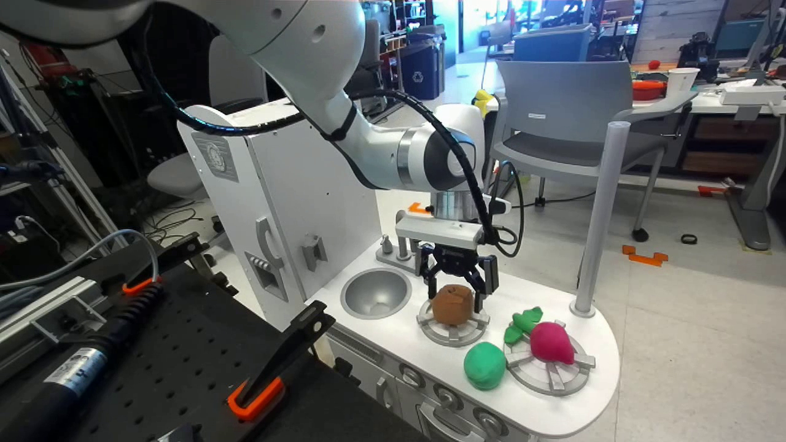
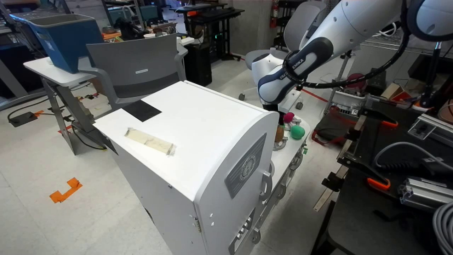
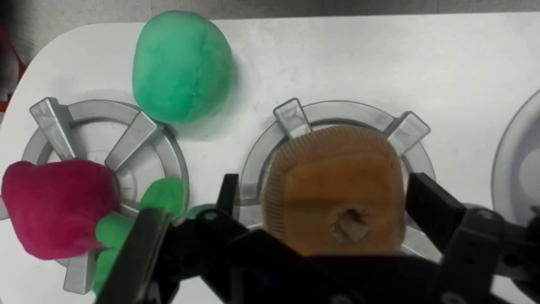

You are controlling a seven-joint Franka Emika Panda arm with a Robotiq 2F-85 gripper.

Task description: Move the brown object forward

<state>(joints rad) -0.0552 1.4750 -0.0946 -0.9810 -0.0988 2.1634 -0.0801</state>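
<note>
Brown object [image 3: 335, 192] rests on a grey burner ring [image 3: 350, 111] below the gripper [image 3: 324, 185], in the space between its fingers [image 3: 228, 192]. The fingers stand wide, one on each side, and nothing shows them gripping it.

Across the wrist view, farthest to the tool's left, a red-pink item [image 3: 59, 207] lies on a neighbouring ring [image 3: 99, 110], its green leaves [image 3: 164, 196] turned toward the gripper. Next, past the fingertips and off to their left, is a green ball [image 3: 183, 67] on the white counter [image 3: 270, 63]; whether it touches the neighbouring ring is hard to tell. Then comes one finger, with a gap between it and the brown object; then the object itself, its lower edge hidden by the gripper's body; then the opposite finger, just beside it, contact unclear. Past that finger, on the tool's right, the sink [image 3: 514, 169] shows in part.

As I judge it, the reach is done: the gripper straddles the object. Closing the fingers, moving the object forward and letting go would be what is left. Which way counts as forward the pictures do not settle, nor whether the object already lies where it is wanted; an unclosed gripper around a resting object could fit either case.
</note>
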